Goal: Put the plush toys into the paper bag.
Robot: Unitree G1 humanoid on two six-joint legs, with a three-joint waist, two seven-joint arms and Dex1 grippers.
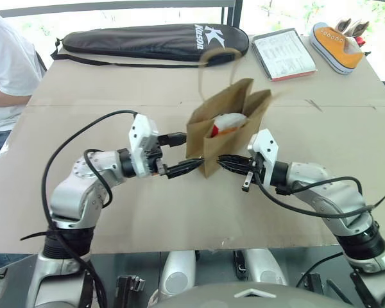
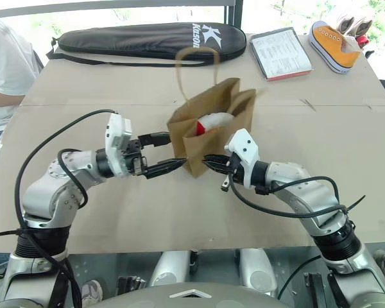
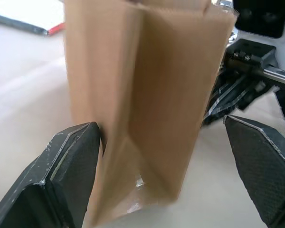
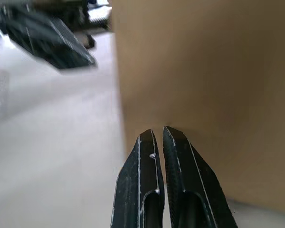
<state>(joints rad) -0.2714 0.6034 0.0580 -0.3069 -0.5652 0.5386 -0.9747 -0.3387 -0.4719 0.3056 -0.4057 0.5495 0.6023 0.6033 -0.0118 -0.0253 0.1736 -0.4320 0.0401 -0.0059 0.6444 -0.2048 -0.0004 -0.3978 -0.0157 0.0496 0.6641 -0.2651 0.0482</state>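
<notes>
Landmark: the paper bag (image 1: 221, 131) stands upright near the middle of the desk (image 1: 115, 212), mouth open, one twisted loop handle (image 1: 217, 54) raised above it.
Plush toys: one white toy with a red end (image 1: 228, 123) sits inside the paper bag, visible at the mouth. A second toy cannot be made out.
Left gripper (image 1: 183, 154): level with the lower half of the paper bag, on its left side. Fingers spread wide, one finger (image 3: 71, 166) at each side of the bag's narrow left wall; contact cannot be confirmed.
Right gripper (image 1: 226, 162): at the front right of the paper bag, near its base. Fingers (image 4: 147, 166) pressed together, empty, tips just beside the bag wall.
Obstructions: the two grippers flank the paper bag; the desk surface around its base carries nothing else.
Racket case (image 1: 154, 42): long, black, lying behind the paper bag at the far edge of the desk. White lettering reads "Kason".
Printed sheet (image 1: 283, 54): behind and right of the paper bag, red-edged; text too small to read.
Sneaker (image 1: 337, 45): orange-yellow with white sole, right of the printed sheet.
Person (image 1: 6, 70): white sleeve, far left of the paper bag.
</notes>
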